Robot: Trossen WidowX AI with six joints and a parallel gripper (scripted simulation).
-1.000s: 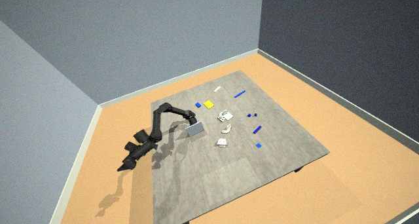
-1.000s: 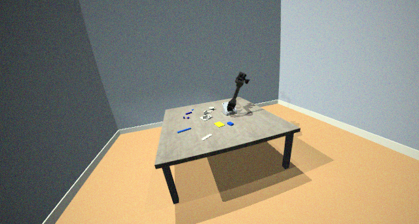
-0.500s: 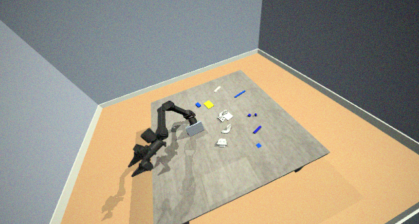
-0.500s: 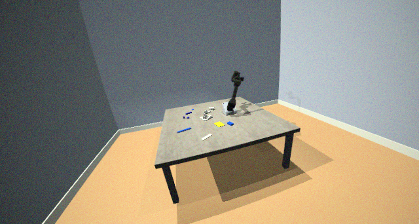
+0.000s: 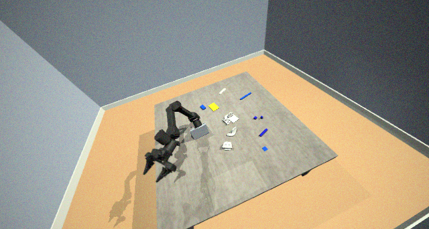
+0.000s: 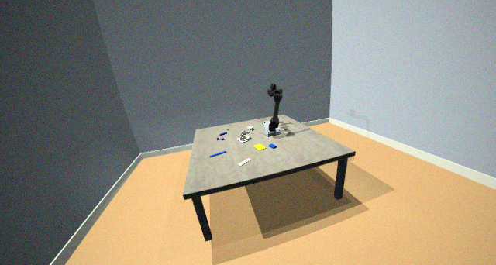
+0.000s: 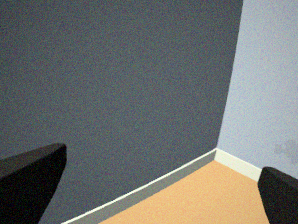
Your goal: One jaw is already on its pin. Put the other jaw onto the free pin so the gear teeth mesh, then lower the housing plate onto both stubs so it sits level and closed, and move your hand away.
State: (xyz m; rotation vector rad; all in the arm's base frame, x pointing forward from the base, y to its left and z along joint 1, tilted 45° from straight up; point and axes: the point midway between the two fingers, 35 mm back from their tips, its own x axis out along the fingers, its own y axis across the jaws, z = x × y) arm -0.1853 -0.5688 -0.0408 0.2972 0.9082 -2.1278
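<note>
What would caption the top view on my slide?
Black jointed robot arm, jaws open, beside scattered white parts on a grey table.
</note>
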